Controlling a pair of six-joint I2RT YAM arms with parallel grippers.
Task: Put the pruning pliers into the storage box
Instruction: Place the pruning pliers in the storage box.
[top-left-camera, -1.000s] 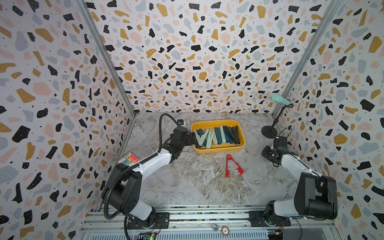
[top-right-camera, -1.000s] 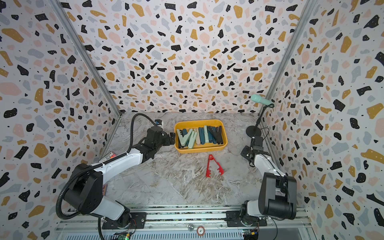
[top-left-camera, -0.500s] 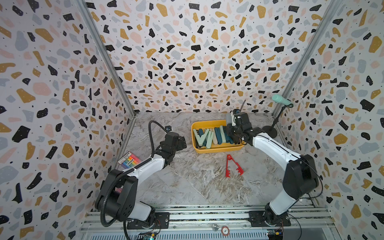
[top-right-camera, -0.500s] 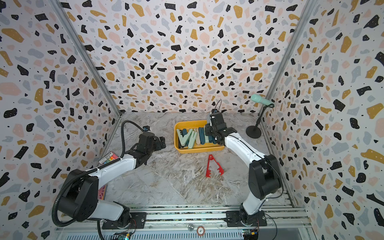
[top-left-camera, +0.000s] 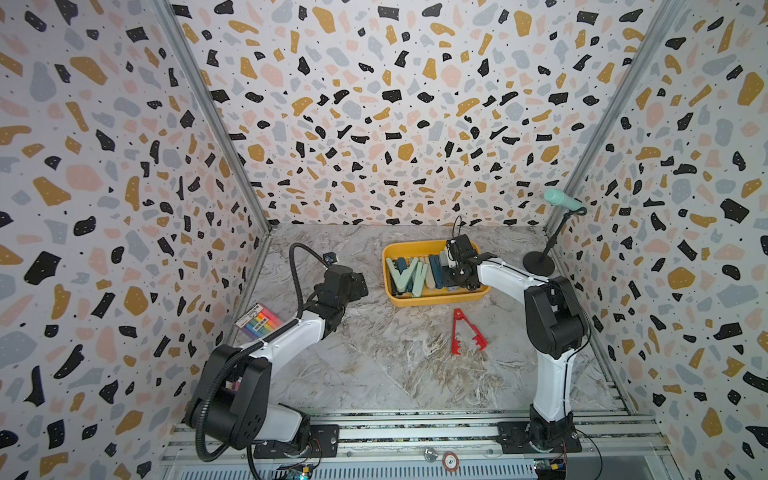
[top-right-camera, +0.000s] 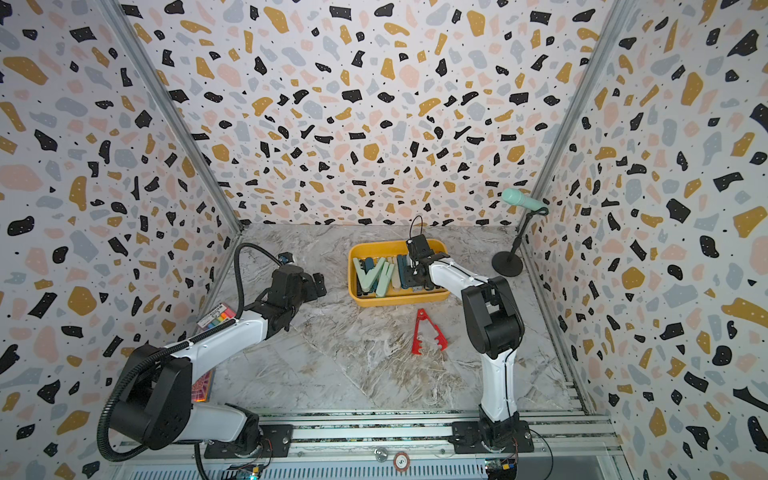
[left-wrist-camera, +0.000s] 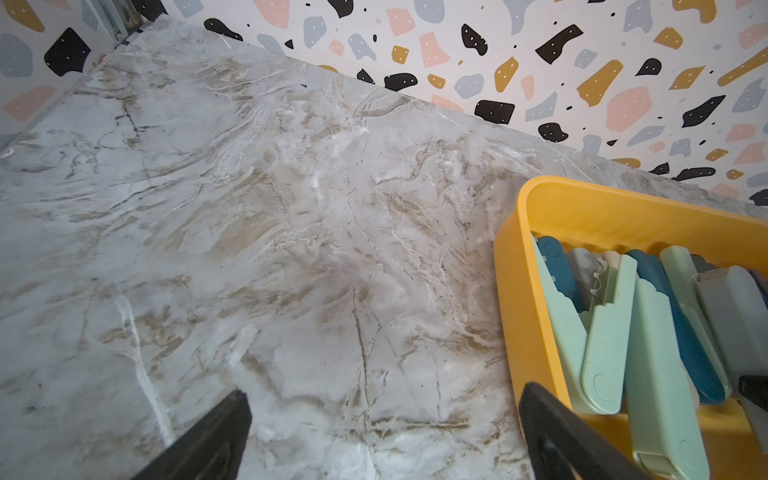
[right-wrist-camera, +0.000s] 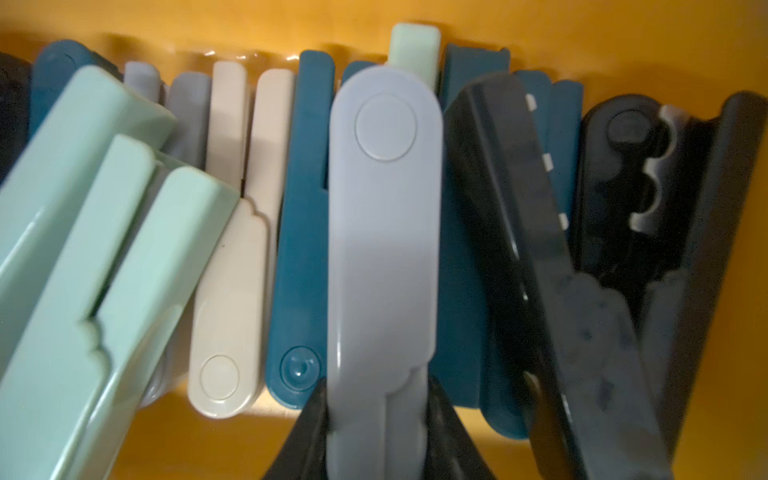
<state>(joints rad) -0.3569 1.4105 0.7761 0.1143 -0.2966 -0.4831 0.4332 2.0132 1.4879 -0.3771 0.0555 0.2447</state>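
Observation:
The yellow storage box (top-left-camera: 432, 301) (top-right-camera: 399, 300) stands at the back of the marble table and holds several pruning pliers in mint, teal, beige and black (right-wrist-camera: 232, 291). My right gripper (top-left-camera: 455, 270) (right-wrist-camera: 376, 386) hangs low over the box's right half, shut on a grey pruning pliers (right-wrist-camera: 384, 249) that lies along the others. One red pruning pliers (top-left-camera: 459, 332) (top-right-camera: 419, 332) lies spread open on the table in front of the box. My left gripper (top-left-camera: 361, 284) (left-wrist-camera: 382, 395) is open and empty, just left of the box's rim (left-wrist-camera: 509, 270).
A mint microphone (top-left-camera: 563, 201) on a black stand (top-left-camera: 538, 264) stands at the back right corner. A rainbow-striped packet (top-left-camera: 259, 322) lies by the left wall, partly under my left arm. Patterned walls close in three sides.
My right arm has swung from the right edge near the stand to over the box. My left gripper has drawn back from the box's left rim.

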